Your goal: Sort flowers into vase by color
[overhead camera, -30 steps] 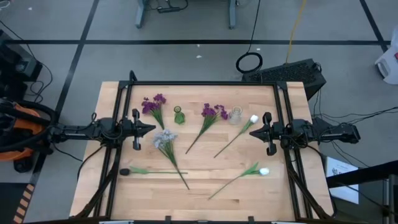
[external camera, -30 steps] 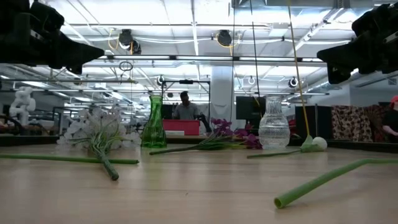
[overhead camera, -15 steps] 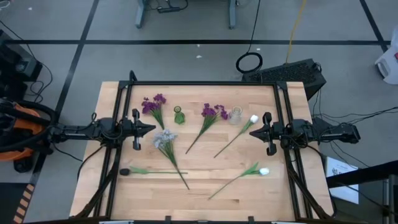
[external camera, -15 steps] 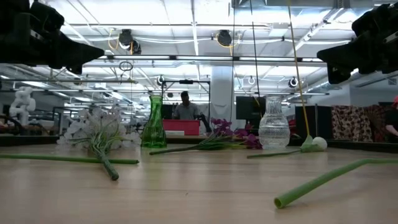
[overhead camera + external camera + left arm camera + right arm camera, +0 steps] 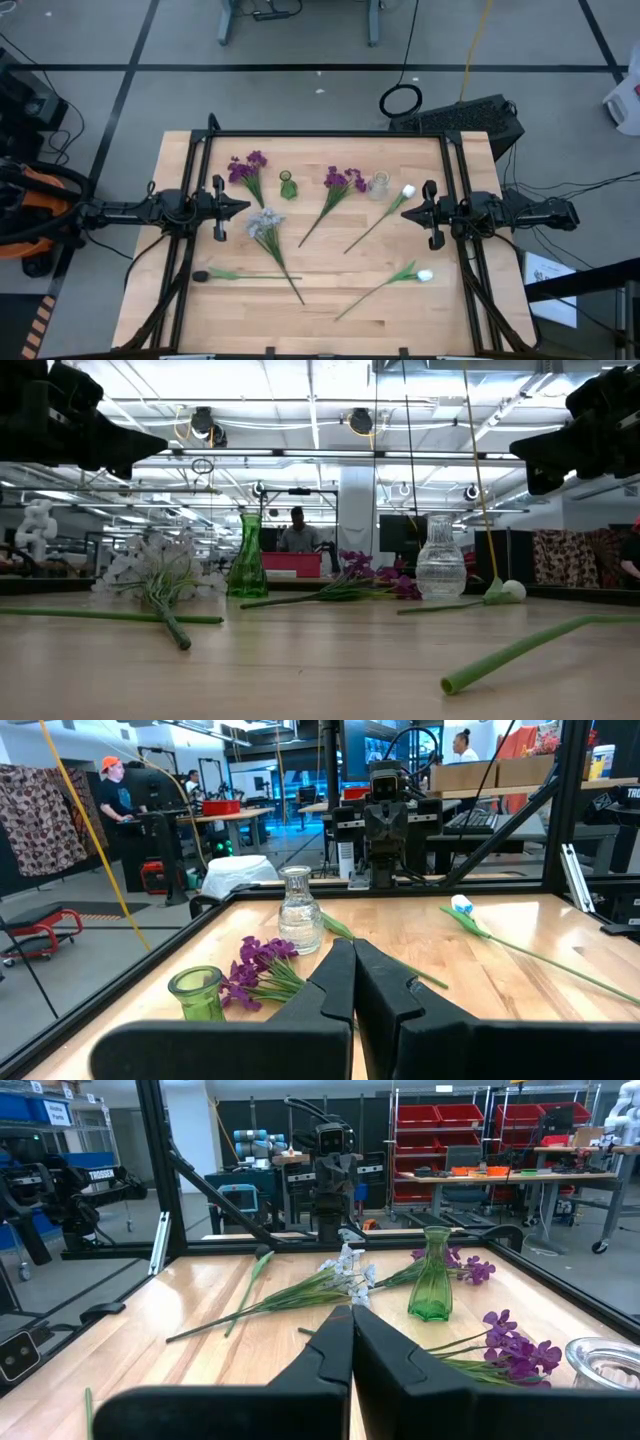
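Both grippers are closed on nothing. High view: left gripper (image 5: 243, 207) sits over the wooden table's (image 5: 330, 300) left side, right gripper (image 5: 407, 213) over its right side, tips facing each other, well apart. Between them the artificial flowers lie flat on long thin green stems: a purple cluster (image 5: 247, 165) far left, a second purple cluster (image 5: 344, 180) near centre, a pale grey-lilac cluster (image 5: 265, 222) just beside the left gripper tip, a white bud (image 5: 408, 191) close to the right gripper, another white bud (image 5: 425, 275) nearer the front edge, and a dark-tipped stem (image 5: 240, 274) front left. A small green glass vase (image 5: 287, 186) stands between the purple clusters; a clear glass vase (image 5: 379, 185) stands just right of the second cluster.

Low view: green vase (image 5: 247, 557) and clear ribbed vase (image 5: 440, 559) upright, both without flowers. Grey-lilac cluster (image 5: 155, 568) lies left, purple blossoms (image 5: 375, 575) between the vases, a white bud (image 5: 513, 590) right.

Left wrist view: fingers (image 5: 335, 985) pressed together; clear vase (image 5: 299, 910), purple blossoms (image 5: 258, 965) and green vase (image 5: 198, 992) ahead.

Right wrist view: fingers (image 5: 333, 1345) together; green vase (image 5: 433, 1275) upright beyond.
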{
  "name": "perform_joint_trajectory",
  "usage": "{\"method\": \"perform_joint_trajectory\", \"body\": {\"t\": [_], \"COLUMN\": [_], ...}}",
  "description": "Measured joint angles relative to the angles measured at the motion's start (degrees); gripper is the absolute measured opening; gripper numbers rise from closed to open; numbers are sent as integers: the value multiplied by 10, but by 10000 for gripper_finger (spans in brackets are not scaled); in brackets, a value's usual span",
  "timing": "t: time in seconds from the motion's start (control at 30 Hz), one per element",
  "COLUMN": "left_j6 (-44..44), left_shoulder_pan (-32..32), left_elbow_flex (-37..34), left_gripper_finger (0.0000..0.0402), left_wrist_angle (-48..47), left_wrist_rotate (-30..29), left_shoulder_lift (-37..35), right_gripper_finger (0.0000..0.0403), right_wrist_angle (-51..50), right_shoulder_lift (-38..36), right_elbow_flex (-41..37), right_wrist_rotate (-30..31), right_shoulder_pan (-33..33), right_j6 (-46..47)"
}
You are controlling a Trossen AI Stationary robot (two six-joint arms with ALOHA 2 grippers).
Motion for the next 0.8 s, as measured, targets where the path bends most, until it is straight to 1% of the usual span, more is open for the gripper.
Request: {"method": "perform_joint_trajectory", "body": {"t": [0.7, 0.8], "left_j6": [0, 28], "left_shoulder_pan": [0, 0], "left_elbow_flex": [0, 0], "left_gripper_finger": [4, 4], "left_wrist_angle": [0, 0], "left_wrist_rotate": [0, 0], "left_shoulder_lift": [0, 0], "right_gripper_finger": [0, 0], "right_wrist_angle": [0, 0], "right_shoulder_lift": [0, 0], "right_elbow_flex": [0, 0], "right_wrist_rotate": [0, 0], "right_shoulder_pan": [0, 0], "right_j6": [0, 0]}}
